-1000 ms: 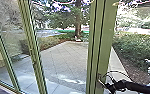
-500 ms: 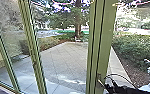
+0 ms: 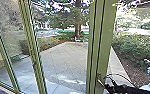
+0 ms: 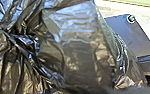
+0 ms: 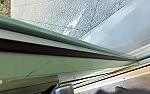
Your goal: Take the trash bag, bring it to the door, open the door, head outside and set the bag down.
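Trash bag (image 4: 78,57) close before left wrist; cannot tell whether fingers grasp it.

Looks out past green window frames (image 3: 4,50) onto sunlit paving (image 3: 63,58), edged with shrubs (image 3: 133,46), running toward a tree trunk (image 3: 78,25).

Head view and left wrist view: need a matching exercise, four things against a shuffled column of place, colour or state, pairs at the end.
1. Trash bag
2. Wide post
3. Tree trunk
4. Bushes right of the post

A. Beyond the far end of the paving
B. Leafy, bordering brown ground
C. Dark, shiny, crumpled
D. Painted green, upright

Pairs: 1-C, 2-D, 3-A, 4-B
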